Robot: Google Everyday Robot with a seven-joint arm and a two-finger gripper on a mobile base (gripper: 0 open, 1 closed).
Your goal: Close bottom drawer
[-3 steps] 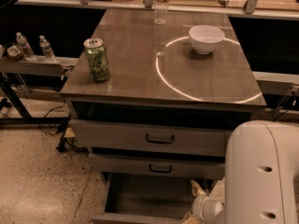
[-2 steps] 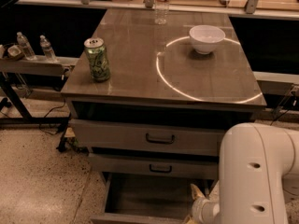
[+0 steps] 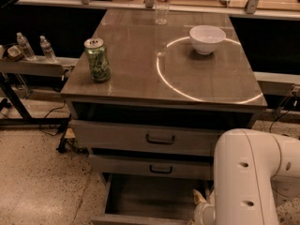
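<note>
The bottom drawer [image 3: 150,198] of the grey cabinet stands pulled far out toward me, its dark inside open to view and its front panel at the bottom edge of the picture. The middle drawer [image 3: 154,168] and top drawer [image 3: 145,137] above it are pushed in, each with a dark loop handle. My gripper [image 3: 202,205] reaches down at the drawer's right side, below the white arm [image 3: 248,182]; one pale fingertip shows just inside the drawer's right edge.
On the cabinet top [image 3: 140,69] stand a green can [image 3: 97,59], a white bowl [image 3: 207,39] and a clear bottle [image 3: 162,1]. A side shelf [image 3: 33,65] at left holds two small bottles. Speckled floor [image 3: 42,182] lies at left with cables.
My white arm has swung left and now covers more of the lower right of the view. The drawers and the things on top have not moved.
</note>
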